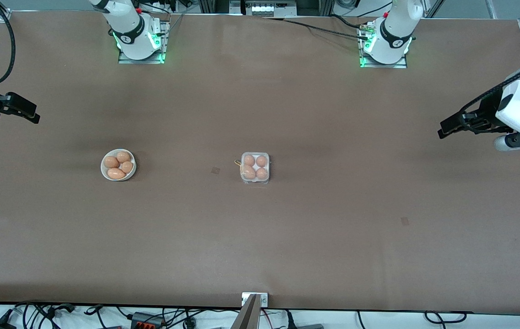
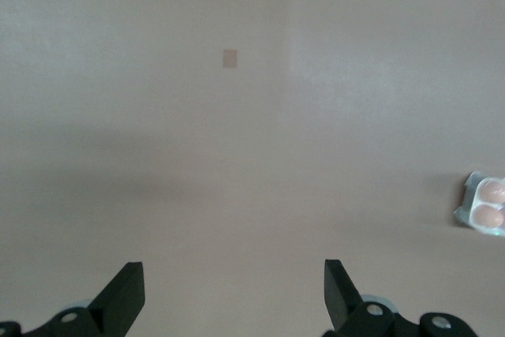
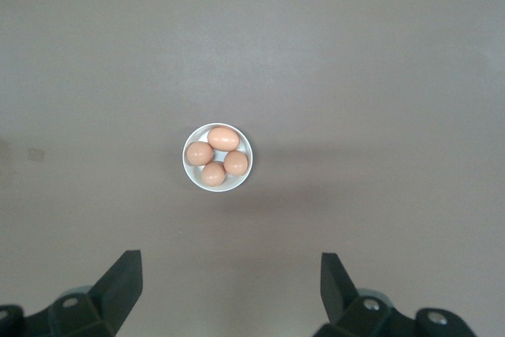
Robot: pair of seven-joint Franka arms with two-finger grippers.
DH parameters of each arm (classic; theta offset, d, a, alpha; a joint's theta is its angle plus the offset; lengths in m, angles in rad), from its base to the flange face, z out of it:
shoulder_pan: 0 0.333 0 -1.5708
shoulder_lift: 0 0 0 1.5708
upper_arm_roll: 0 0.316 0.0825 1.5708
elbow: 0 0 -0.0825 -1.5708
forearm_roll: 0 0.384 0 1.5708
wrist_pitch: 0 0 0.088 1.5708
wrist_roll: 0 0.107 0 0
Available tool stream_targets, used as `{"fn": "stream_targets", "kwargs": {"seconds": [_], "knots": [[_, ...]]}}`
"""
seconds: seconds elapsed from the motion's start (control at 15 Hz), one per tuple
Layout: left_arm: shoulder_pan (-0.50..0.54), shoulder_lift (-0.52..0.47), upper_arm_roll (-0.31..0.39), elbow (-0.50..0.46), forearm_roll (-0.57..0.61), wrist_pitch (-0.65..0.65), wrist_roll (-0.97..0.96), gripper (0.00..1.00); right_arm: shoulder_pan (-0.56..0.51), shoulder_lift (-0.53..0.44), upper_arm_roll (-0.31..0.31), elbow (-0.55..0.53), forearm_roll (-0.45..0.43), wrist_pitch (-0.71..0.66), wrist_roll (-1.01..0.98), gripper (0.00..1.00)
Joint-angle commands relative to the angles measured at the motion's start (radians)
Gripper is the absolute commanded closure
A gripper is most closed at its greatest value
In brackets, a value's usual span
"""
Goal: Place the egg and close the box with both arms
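Note:
The box (image 1: 255, 167) sits mid-table, a small clear carton with its transparent lid down over several tan eggs (image 1: 249, 160) that all look alike. An edge of the box (image 2: 483, 204) shows in the left wrist view. My left gripper (image 1: 441, 133) hangs over the left arm's end of the table, well away from the box, open and empty (image 2: 234, 270). My right gripper (image 1: 35, 117) hangs over the right arm's end of the table, open with nothing between its fingers (image 3: 229, 262).
A round white bowl (image 1: 118, 164) with several more eggs stands toward the right arm's end, level with the box; the right wrist view also shows the bowl (image 3: 189, 170). Two small square marks (image 1: 215, 170) (image 1: 404, 221) lie on the brown table. A camera mount (image 1: 254, 301) sits at the near edge.

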Motion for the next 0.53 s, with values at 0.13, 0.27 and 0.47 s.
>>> {"fn": "stream_targets", "kwargs": {"seconds": [0.13,0.27,0.47], "knots": [[-0.009,0.006,0.006,0.041,0.044,-0.047,0.078,0.00,-0.016,-0.023,0.015,-0.017,0.018,-0.017,-0.010,0.00],[-0.010,0.006,0.005,0.041,0.059,-0.049,0.084,0.00,-0.016,-0.027,0.015,-0.019,0.016,-0.018,-0.012,0.00],[-0.008,0.007,0.006,0.042,0.061,-0.047,0.086,0.00,-0.016,-0.029,0.015,-0.019,0.016,-0.020,-0.013,0.00]]}}
